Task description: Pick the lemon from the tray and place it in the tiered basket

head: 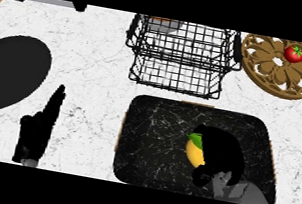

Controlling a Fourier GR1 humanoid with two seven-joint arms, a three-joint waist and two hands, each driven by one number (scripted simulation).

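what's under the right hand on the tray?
The lemon: a yellow edge with a green tip shows left of the right hand, over the dark tray. The hand covers the rest, so finger contact can't be seen.

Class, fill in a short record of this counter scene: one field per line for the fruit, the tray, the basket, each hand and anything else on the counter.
lemon: on the tray, partly hidden by the right hand
tray: dark, square, in front of the basket
tiered basket: black wire, behind the tray
right hand: curled round the lemon
left hand: open, resting left of the tray
black pan: far left
tomato: on the wooden trivet
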